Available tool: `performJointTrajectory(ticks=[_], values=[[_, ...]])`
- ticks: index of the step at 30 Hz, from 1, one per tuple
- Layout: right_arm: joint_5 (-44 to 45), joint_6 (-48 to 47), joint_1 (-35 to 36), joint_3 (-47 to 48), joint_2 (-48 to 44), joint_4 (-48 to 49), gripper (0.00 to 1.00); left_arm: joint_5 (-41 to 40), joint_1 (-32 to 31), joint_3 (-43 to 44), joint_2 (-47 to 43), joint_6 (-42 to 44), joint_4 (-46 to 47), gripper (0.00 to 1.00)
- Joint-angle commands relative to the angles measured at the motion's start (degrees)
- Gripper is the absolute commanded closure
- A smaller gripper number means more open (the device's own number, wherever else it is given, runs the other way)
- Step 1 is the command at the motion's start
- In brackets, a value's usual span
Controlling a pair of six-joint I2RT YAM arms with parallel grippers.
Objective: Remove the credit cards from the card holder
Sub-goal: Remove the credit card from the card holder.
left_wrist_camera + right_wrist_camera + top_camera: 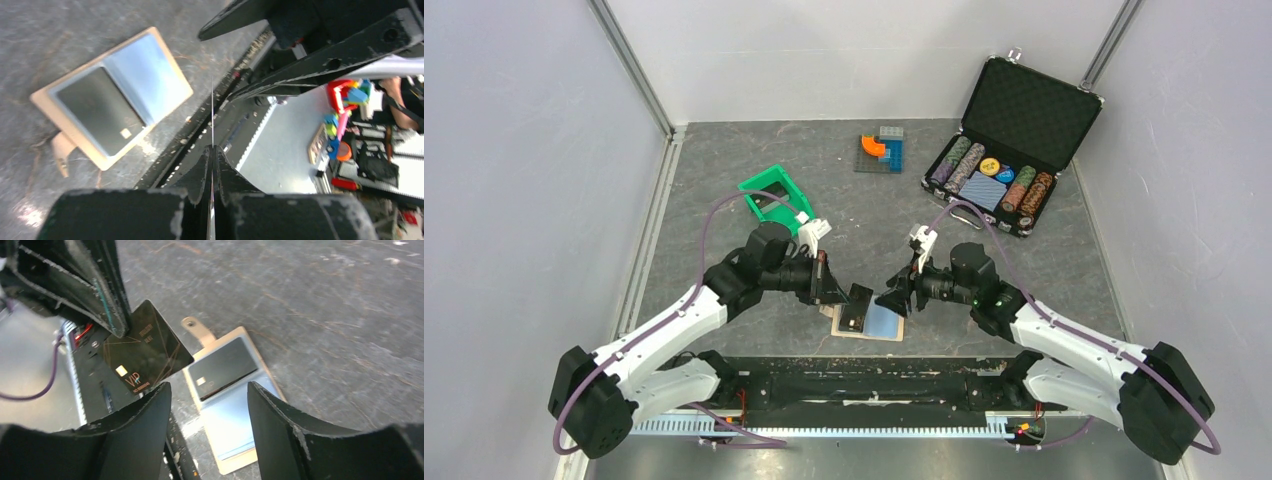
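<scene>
The card holder (886,320) lies spread open near the table's front edge, tan-rimmed with light blue pockets (235,425) and a strap tab (196,329). One dark credit card (222,367) sits in its pocket (97,110). My left gripper (842,293) is shut on a second black credit card (147,347) marked VIP, lifted above the left half of the holder. In the left wrist view this card shows edge-on as a thin line (212,110) between the closed fingers (200,175). My right gripper (207,387) hangs open just above the holder, holding nothing.
A green bin (774,195) stands at the left rear. A black chip case (1009,140) lies open at the back right, and coloured blocks (882,150) sit at the back centre. The black base rail (864,385) runs right along the holder's near side.
</scene>
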Motion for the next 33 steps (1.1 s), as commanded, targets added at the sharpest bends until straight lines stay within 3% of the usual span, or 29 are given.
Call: performJointTrajectory(ticks=[1,8,12,20,25,27,31,33], values=[[-12.31,-2.79,-0.5,2.37,-1.1,-0.34,0.37,12.8,-0.39,-1.3,-1.15,0.74,6.34,0.98],[-15.08,-3.11,-0.85,2.63,-0.7,-0.23,0.33,16.89,-0.67,-1.12,0.06,0.65,7.52,0.98],[-19.47,-0.71,-0.9,2.06,-0.36,3.74,0.38,17.19,-0.67,-1.07,0.73,0.8,7.5,0.98],[-22.72,3.65,-0.91,1.11,1.02,10.53,0.6,17.91,-0.67,-0.54,2.46,1.22,7.7,0.98],[-22.79,5.9,-0.94,-0.02,1.33,13.4,0.92,17.33,-0.61,0.03,3.67,1.97,6.82,0.98],[-21.3,7.15,-0.92,-0.08,1.21,13.74,1.0,15.4,-0.45,0.74,3.85,2.61,5.65,0.86],[-17.52,12.63,-1.26,1.01,0.84,14.52,1.0,11.13,0.31,2.01,2.96,2.88,4.36,0.56],[-15.69,15.84,-1.44,1.24,0.45,15.8,1.0,7.82,0.87,2.05,1.57,2.0,4.59,0.48]])
